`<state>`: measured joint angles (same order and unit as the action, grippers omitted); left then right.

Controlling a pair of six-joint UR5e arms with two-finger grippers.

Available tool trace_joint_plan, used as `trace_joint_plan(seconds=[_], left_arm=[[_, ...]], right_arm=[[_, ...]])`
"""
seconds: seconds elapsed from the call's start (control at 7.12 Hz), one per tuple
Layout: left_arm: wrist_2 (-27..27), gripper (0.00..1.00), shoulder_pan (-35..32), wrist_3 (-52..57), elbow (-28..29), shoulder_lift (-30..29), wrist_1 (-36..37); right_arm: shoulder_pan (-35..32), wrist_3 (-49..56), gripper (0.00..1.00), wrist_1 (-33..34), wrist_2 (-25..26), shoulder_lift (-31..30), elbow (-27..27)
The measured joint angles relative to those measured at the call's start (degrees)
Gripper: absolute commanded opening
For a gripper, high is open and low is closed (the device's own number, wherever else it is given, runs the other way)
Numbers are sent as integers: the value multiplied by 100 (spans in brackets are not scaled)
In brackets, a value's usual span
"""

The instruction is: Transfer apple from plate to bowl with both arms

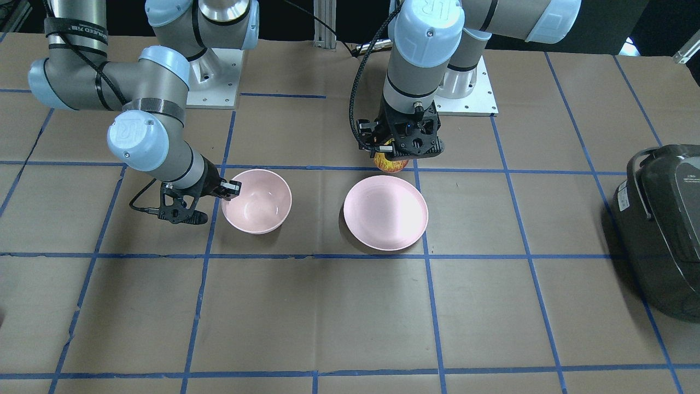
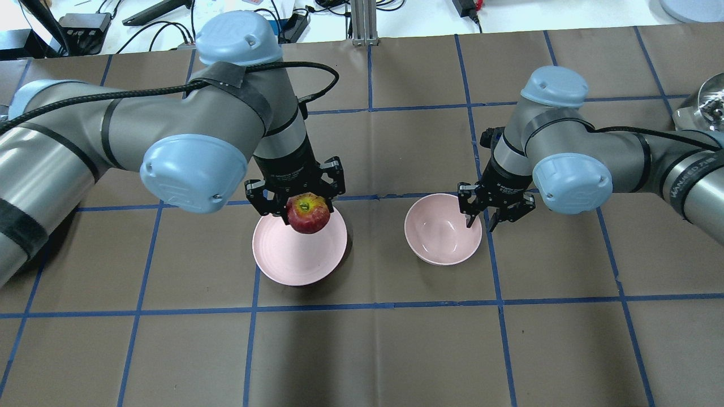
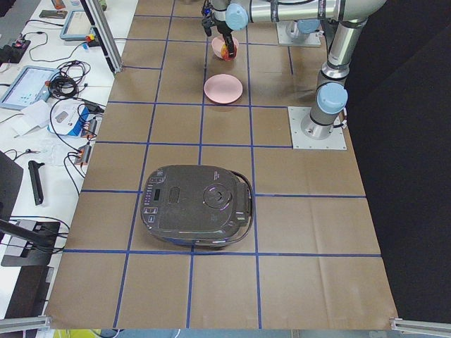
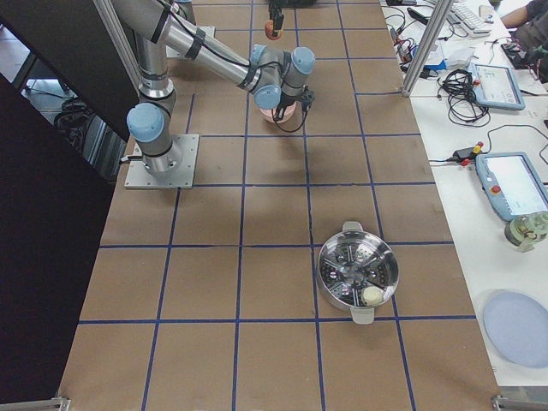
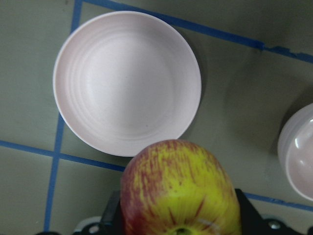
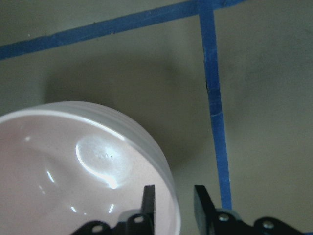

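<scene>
My left gripper (image 2: 304, 208) is shut on the red-and-yellow apple (image 2: 308, 213) and holds it in the air over the back rim of the flat pink plate (image 2: 300, 257). The apple (image 5: 181, 191) fills the bottom of the left wrist view, with the bare plate (image 5: 127, 83) below it. In the front view the apple (image 1: 389, 163) hangs just behind the plate (image 1: 385, 213). The deep pink bowl (image 2: 441, 229) stands beside the plate. My right gripper (image 6: 173, 196) straddles the bowl's rim (image 6: 161, 147), jaws narrowly apart, one finger inside and one outside, with gaps showing.
A dark rice cooker (image 1: 661, 224) stands at the table's end on my left side. A steel steamer pot (image 4: 358, 272) stands towards the end on my right. Blue tape lines grid the brown table cover (image 2: 367, 350).
</scene>
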<state>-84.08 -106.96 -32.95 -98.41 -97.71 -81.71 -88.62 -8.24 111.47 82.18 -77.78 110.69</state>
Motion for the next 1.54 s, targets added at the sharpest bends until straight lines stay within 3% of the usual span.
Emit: trace_joint_plan(seconds=[0.14, 0.42, 0.7, 0.84, 0.98, 1.54], left_arm=[[92, 34, -342, -713, 140, -309, 302], [265, 34, -1002, -2338, 631, -1212, 1024], [501, 34, -1450, -3531, 1176, -2125, 1573], [556, 61, -1589, -3757, 1289, -2356, 1674], [574, 100, -1660, -3813, 1322, -2467, 1721], [607, 100, -1664, -3552, 1320, -2330, 1705]], right_arm=[[28, 24, 100, -205, 100, -16, -430], [92, 46, 100, -1311, 636, -100, -1719], [386, 98, 100, -2066, 981, -305, -2472], [602, 196, 100, -2199, 1112, -405, -2574], [714, 280, 100, -2245, 1316, -451, -2580], [775, 353, 100, -2254, 1627, -483, -2535]])
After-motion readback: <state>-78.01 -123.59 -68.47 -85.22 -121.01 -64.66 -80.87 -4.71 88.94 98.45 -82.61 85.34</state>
